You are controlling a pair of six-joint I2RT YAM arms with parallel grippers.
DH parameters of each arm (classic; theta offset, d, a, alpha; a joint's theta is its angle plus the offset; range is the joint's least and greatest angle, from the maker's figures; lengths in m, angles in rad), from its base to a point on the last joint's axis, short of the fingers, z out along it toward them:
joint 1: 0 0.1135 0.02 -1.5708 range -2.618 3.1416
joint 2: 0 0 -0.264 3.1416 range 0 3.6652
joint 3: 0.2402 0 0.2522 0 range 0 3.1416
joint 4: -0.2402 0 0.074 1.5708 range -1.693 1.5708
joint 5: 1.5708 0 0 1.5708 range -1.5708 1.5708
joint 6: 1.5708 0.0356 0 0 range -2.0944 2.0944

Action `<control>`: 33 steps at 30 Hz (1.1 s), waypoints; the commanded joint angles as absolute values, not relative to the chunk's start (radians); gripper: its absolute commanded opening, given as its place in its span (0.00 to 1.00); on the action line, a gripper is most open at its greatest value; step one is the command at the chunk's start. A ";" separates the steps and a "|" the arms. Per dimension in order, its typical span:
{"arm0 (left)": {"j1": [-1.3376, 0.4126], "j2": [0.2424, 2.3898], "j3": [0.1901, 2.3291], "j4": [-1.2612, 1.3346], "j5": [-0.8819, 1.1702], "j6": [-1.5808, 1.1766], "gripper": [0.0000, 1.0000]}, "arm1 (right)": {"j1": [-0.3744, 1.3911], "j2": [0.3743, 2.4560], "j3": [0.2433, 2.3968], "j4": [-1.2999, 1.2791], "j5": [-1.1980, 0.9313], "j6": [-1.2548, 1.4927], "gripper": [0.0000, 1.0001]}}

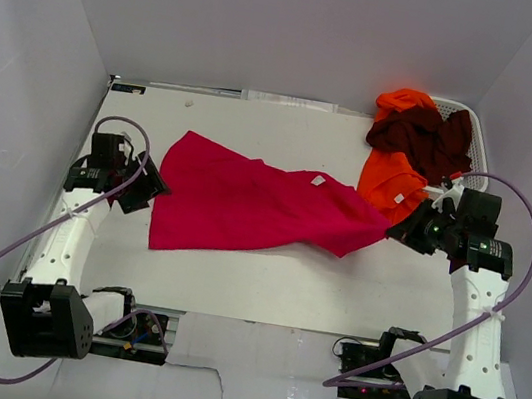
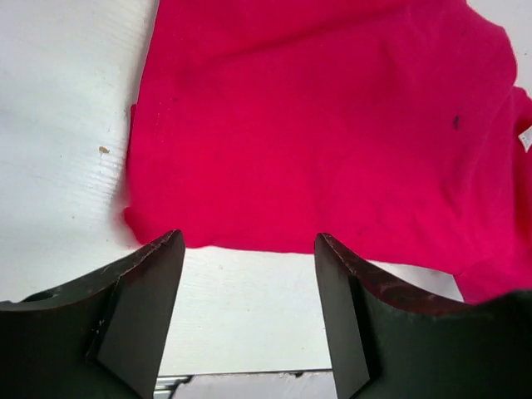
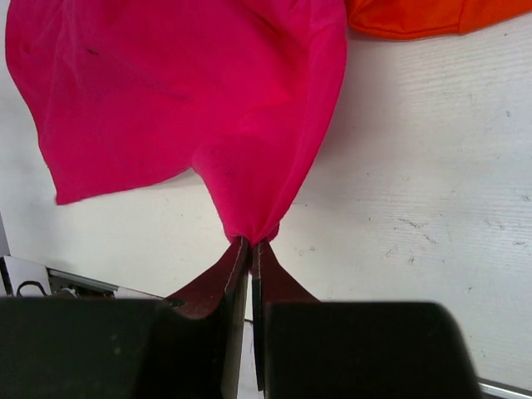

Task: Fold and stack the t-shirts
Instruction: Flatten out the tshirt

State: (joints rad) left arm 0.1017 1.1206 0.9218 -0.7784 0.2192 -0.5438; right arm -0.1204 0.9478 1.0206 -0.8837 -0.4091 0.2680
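The crimson t-shirt [image 1: 254,208] lay spread and wrinkled across the middle of the white table [image 1: 262,290]. The right gripper [image 3: 250,243] pinched a bunched point of the shirt's right edge tight between its fingers. The left gripper [image 2: 248,245] held its fingers wide apart with nothing between them. The shirt's left edge lay just beyond their tips.

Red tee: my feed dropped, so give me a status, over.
Left pincer open by the red tee's left edge. Right pincer shut on its right end. Tee spread out, unfolded. Orange tee lies close beside right pincer.
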 commanded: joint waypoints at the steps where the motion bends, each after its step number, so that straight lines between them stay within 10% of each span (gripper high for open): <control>1: 0.103 1.034 0.940 -0.799 0.209 -0.514 0.75 | -0.124 0.933 1.048 -0.850 -0.397 0.245 0.08; 33: 0.103 1.183 0.818 -0.874 0.261 -0.686 0.74 | -0.124 1.164 1.131 -0.626 -0.410 0.296 0.08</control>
